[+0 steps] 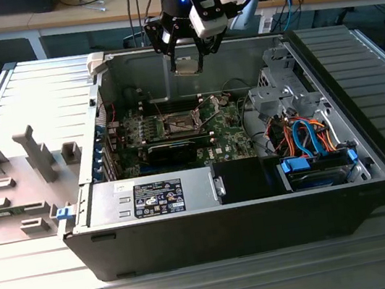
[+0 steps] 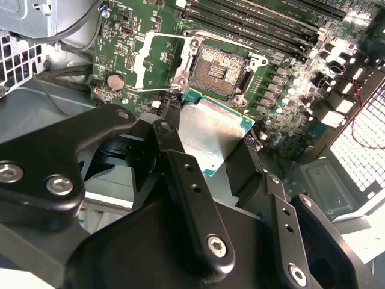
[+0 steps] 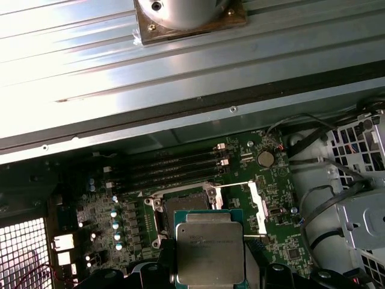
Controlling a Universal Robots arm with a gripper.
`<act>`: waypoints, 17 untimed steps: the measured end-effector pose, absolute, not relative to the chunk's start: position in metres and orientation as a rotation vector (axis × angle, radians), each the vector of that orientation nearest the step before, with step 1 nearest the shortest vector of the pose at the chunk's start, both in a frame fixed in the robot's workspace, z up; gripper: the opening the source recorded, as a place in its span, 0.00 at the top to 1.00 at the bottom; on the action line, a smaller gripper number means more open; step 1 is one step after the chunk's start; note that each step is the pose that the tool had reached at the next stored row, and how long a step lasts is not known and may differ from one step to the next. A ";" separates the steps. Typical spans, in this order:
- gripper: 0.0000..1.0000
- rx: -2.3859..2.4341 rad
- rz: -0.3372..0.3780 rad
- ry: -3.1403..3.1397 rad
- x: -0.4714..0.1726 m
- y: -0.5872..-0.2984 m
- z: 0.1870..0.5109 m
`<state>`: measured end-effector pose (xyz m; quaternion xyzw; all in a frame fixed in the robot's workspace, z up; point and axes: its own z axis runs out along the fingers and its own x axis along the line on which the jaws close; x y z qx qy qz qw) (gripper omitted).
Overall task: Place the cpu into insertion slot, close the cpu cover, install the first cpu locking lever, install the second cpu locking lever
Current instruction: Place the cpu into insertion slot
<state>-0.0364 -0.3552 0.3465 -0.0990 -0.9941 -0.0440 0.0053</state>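
Right now, I judge the job to be at its very first step: the cpu [image 2: 210, 129], a small thin square chip with a flat silver-grey metal top and a green edge, is not yet seated. It is up in the air, clamped by two opposite edges between the black fingers [image 2: 180, 165] of the gripper [image 1: 186, 57], which are closed only as far as the chip's width allows. Below it, the insertion slot [image 2: 218, 71], a square dark socket recess bordered by silver metal, lies bare and ready on the green circuit board [image 1: 222, 121]. The cpu cover [image 2: 157, 60], a thin silver frame with a large square window, is swung back and lying open just beside the slot. So seating the chip, closing the cover and setting both locking levers are all left to do; I take the levers to be unhooked, since the cover is free. As for pose, in the exterior view the arm comes down from twelve o'clock over the open black computer case [image 1: 226, 220], wrist pointing straight down, with the chip hanging at about twelve o'clock from the slot and well apart from the board. In both wrist views the chip's flat face is roughly parallel to the board and overlaps one edge of the slot, so I read it as near but not centred.
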 end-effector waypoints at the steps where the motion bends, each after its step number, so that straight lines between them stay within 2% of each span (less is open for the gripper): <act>1: 0.46 -0.311 -0.138 -3.113 -0.036 -0.355 0.347; 17: 0.46 -0.323 -0.138 -3.112 -0.036 -0.355 0.347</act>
